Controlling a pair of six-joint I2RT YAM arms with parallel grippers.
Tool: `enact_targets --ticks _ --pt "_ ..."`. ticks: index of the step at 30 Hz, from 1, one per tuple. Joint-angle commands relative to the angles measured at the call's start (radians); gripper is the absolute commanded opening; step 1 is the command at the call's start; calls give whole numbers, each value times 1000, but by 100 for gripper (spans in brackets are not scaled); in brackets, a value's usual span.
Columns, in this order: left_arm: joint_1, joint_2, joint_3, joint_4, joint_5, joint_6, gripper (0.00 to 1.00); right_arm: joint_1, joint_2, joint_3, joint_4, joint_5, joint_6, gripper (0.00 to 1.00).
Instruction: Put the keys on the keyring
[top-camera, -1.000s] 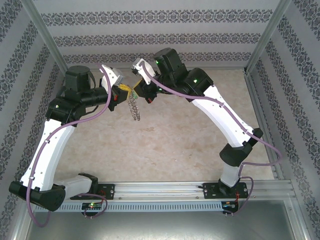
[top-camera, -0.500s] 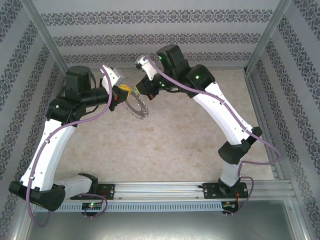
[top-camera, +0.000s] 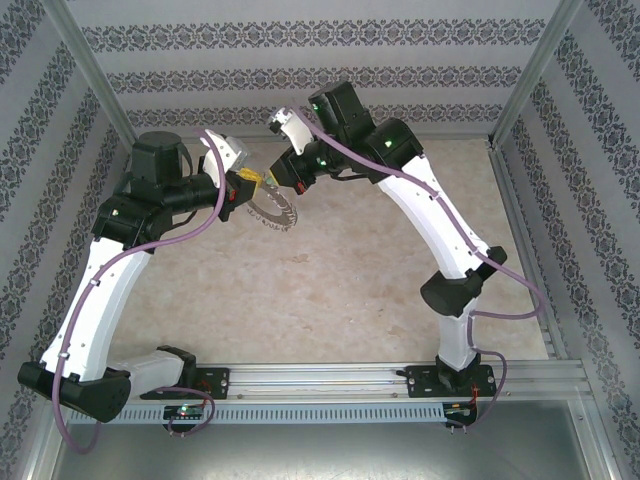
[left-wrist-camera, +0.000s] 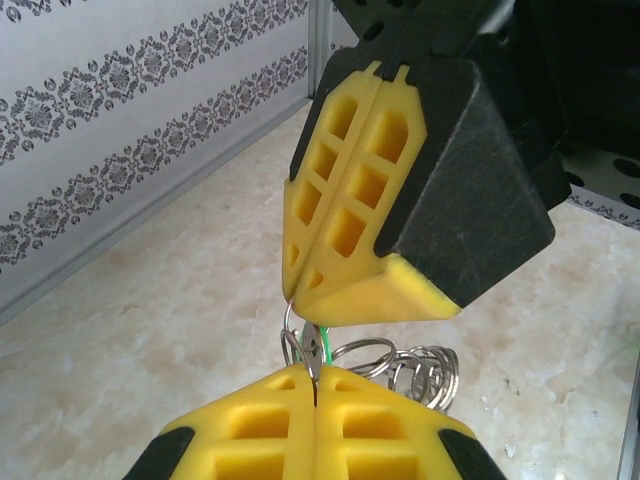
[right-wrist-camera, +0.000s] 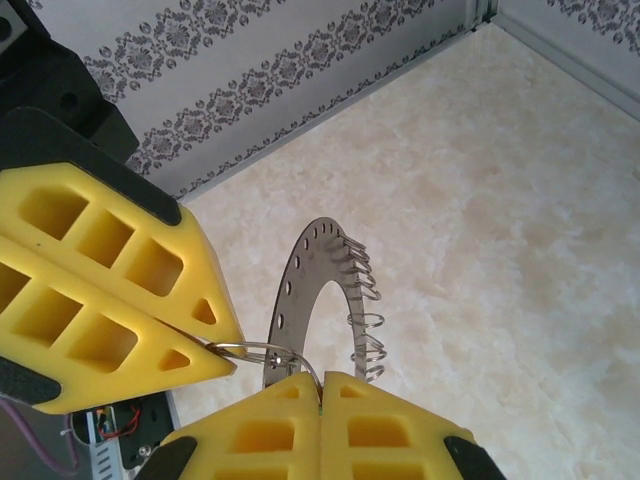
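Mid-threading, I'd say: well above the desk (top-camera: 380, 280) the right fingers look pinched tight on the green key (left-wrist-camera: 318, 350), the left fingers clamped on the keyring (right-wrist-camera: 300, 280), so next the small loop (right-wrist-camera: 250, 349) between them needs careful working on.

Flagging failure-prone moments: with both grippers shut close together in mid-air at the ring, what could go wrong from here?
The keyring hangs above the table from a thin pinch at the left gripper; a slip could drop it. The green key is a thin sliver at the right gripper; with the grippers this close, a nudge could knock it loose.
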Motion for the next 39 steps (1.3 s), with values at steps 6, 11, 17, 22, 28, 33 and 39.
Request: enact_targets --ticks 6,11,17,22,28,33,39 --pt "-25 -14 25 5 23 38 0 -48 55 37 -89 -23 24 0" --pt "-32 -14 26 -5 -17 53 0 -54 62 38 -100 -71 24 0" --pt "-40 -15 28 -8 -31 65 0 -56 74 47 -110 -102 37 4" --pt "-44 -17 27 -13 -30 73 0 -66 94 62 -132 -110 54 12" --pt "-48 -19 29 -13 -21 72 0 -70 100 97 -151 -95 47 24" --pt "-47 -22 37 -10 -2 62 0 -62 15 27 -88 -48 -24 27" --pt "-47 -11 65 4 22 48 0 -48 -150 -158 77 -40 -125 32"
